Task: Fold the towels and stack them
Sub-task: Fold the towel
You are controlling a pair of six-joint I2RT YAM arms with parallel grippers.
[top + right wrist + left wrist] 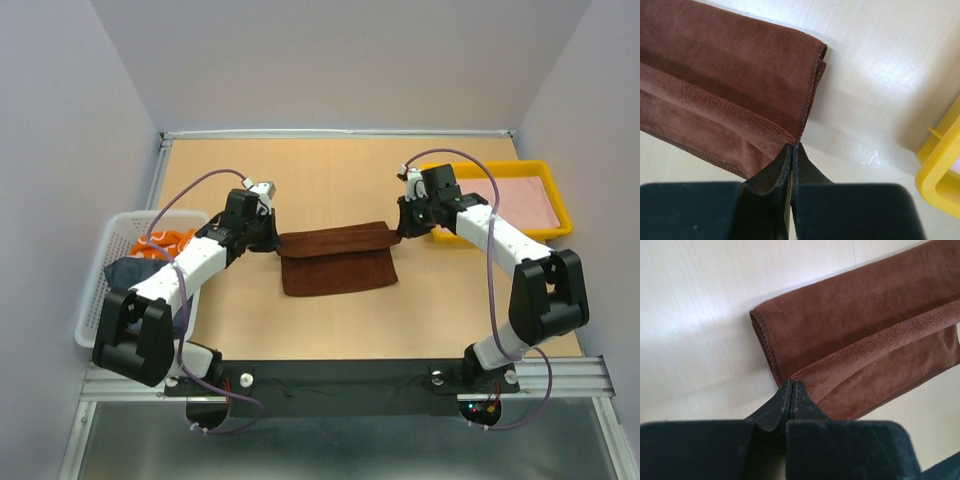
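A reddish-brown towel (335, 258) lies at the table's middle, its far part doubled over the near part. My left gripper (272, 243) is shut on the fold's left end, my right gripper (400, 232) on its right end. In the left wrist view the closed fingertips (791, 385) pinch the ribbed folded edge of the towel (855, 325). In the right wrist view the closed tips (794, 146) pinch the same edge of the towel (725, 75). An orange patterned towel (165, 243) and a dark navy towel (130, 272) lie in the basket. The red towel with blue patches is out of view.
The white mesh basket (100, 300) stands at the left edge beside my left arm. A yellow tray (545, 168) holding a pink cloth (525, 200) stands at the far right, just behind my right wrist; its corner shows in the right wrist view (940, 170).
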